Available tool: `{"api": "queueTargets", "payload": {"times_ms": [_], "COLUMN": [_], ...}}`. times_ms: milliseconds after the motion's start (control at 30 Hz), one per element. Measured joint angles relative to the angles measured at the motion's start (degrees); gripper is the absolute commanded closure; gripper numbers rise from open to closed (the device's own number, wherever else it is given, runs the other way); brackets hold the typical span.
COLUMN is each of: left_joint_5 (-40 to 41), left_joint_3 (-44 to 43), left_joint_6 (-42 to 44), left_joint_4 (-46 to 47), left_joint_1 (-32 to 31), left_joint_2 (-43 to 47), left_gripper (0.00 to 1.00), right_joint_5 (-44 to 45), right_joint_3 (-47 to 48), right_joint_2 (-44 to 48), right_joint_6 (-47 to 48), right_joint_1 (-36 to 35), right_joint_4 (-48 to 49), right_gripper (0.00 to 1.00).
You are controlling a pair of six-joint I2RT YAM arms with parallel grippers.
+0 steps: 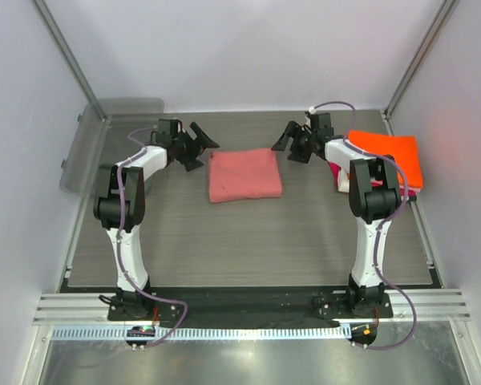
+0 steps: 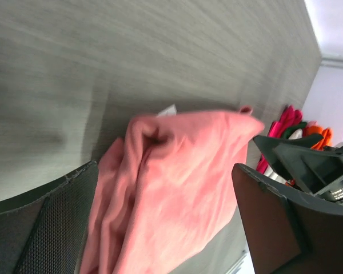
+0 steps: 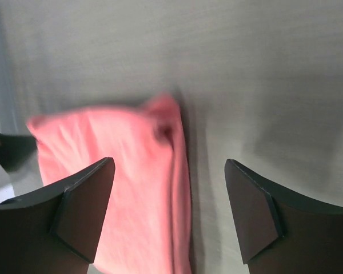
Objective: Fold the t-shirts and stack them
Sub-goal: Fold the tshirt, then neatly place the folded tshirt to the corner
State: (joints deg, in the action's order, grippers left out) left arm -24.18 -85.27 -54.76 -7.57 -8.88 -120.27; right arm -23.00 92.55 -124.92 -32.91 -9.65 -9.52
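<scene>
Top view: the folded salmon-pink t-shirt [image 1: 244, 175] lies flat in the middle of the table [image 1: 248, 241]. The left gripper [image 1: 204, 152] and right gripper [image 1: 287, 152] flank its far corners, both spread wide and holding nothing. At the right edge the orange t-shirt [image 1: 389, 152] lies on top of a magenta-red t-shirt [image 1: 334, 175]. The clear grey tray [image 1: 104, 144] stands at the far left corner, well apart from every shirt.

Left wrist: the wide jaws frame the pink shirt's rumpled edge, without touching it.

Right wrist: the spread jaws hang above the shirt's corner.
</scene>
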Motion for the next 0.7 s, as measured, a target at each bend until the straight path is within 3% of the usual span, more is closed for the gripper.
{"api": "queueTargets", "payload": {"times_ms": [100, 200, 433, 567, 700], "left_joint_5": [1.2, 1.6, 3.4, 4.3, 5.0], "left_joint_3": [4.9, 8.7, 10.9, 10.8, 10.6], "left_joint_6": [1.5, 2.3, 3.4, 4.0, 4.4], "left_joint_4": [1.4, 2.5, 4.0, 4.1, 4.1], "left_joint_1": [0.0, -0.3, -1.9, -2.8, -3.2], "left_joint_2": [4.0, 7.2, 7.3, 6.0, 3.6], "left_gripper": [0.04, 0.09, 0.06, 0.21, 0.47], "right_joint_5": [-0.2, -1.4, -3.1, -2.7, 1.8], "right_joint_3": [-7.3, -8.1, -8.1, -7.9, -7.7], "right_joint_2": [4.3, 5.2, 4.3, 2.1, 2.5], "right_joint_6": [1.7, 2.7, 2.9, 3.3, 5.7], "right_joint_1": [-0.1, -0.2, -0.5, -0.8, -1.4], "right_joint_4": [1.8, 2.5, 3.1, 2.8, 0.7], "right_gripper": [0.25, 0.31, 0.31, 0.31, 0.32]}}
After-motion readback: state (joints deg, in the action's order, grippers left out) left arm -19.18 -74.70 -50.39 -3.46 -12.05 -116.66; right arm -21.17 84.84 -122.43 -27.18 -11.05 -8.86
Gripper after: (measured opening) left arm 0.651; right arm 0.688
